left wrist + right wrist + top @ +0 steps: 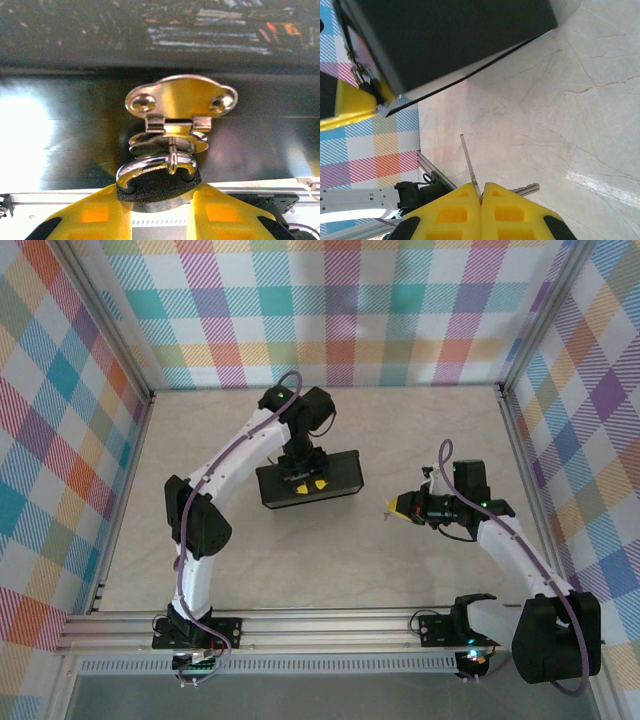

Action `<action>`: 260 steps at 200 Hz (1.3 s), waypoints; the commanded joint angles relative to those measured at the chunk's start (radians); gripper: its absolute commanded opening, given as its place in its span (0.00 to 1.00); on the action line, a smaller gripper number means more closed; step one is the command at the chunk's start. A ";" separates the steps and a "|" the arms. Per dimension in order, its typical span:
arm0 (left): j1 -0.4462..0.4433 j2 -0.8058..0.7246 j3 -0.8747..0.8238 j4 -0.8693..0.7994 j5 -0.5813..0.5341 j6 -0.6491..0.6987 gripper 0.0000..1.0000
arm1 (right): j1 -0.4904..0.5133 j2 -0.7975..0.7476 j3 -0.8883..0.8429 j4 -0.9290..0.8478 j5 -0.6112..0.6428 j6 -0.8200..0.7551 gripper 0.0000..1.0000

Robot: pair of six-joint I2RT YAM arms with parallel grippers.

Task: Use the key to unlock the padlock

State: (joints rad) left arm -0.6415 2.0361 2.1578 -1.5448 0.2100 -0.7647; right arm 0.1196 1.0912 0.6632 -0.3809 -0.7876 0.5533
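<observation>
The padlock point(157, 186), small with a shiny curved shackle and a dark body, hangs from the brass-coloured hasp point(180, 102) on the dark box point(340, 475). My left gripper point(160, 200) is shut on the padlock body, one yellow finger on each side. To the right of the box, my right gripper point(481, 192) is shut on the key point(469, 162); its thin silvery blade sticks out past the fingertips toward the box point(445, 40). A second silvery blade point(526, 189) pokes out sideways behind the right finger. The right gripper point(398, 507) hovers a hand's width from the box's right end.
The pale marble-patterned table point(400, 570) lies between the box and the arm bases. An aluminium rail point(330, 620) runs along the near edge. Checkered walls point(60, 440) close in the left, back and right sides.
</observation>
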 commanded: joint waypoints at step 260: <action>0.309 0.019 0.197 0.241 0.023 0.221 0.62 | 0.261 0.186 0.187 0.080 0.138 0.113 0.00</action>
State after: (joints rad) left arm -0.3851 2.1246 2.3283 -1.3830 0.2161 -0.5930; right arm 0.3412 1.2499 0.7956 -0.3260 -0.6880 0.6388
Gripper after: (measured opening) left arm 0.613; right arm 0.043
